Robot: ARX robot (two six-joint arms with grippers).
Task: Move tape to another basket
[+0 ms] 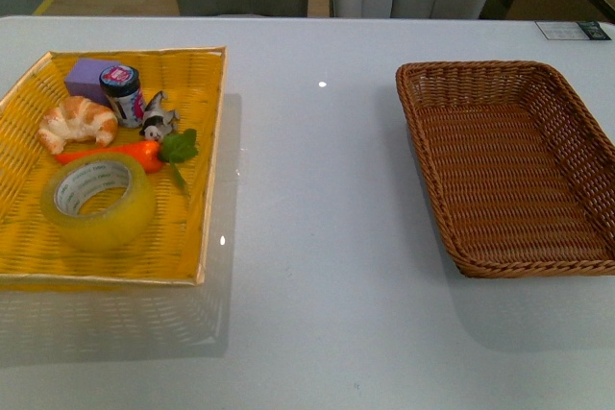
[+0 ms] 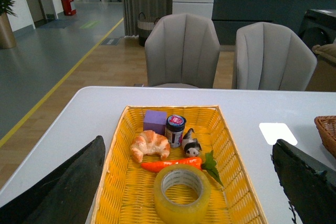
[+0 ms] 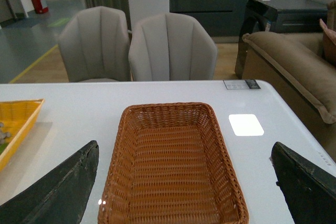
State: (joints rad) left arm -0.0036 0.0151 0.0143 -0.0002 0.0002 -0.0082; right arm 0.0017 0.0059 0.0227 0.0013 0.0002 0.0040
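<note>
Left fingers (image 2: 63, 187) and right fingers (image 3: 58, 187) are held wide apart and empty, likely readied for a grasp, while the tape (image 1: 99, 201) is seen lying flat inside the yellow tray (image 1: 183, 228), the basket (image 1: 500, 180) set well apart from that tray.

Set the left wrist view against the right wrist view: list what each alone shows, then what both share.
Left wrist only: the left hand, open, and the tape, croissant, carrot, jar, purple block and cow figurine in the yellow tray. Right wrist only: the right hand, open, the basket's whole empty inside and a card at the table's far edge. Both: the white table, two grey chairs, a sofa, the yellow tray and the basket, though each view catches only a corner of the other's container.
</note>
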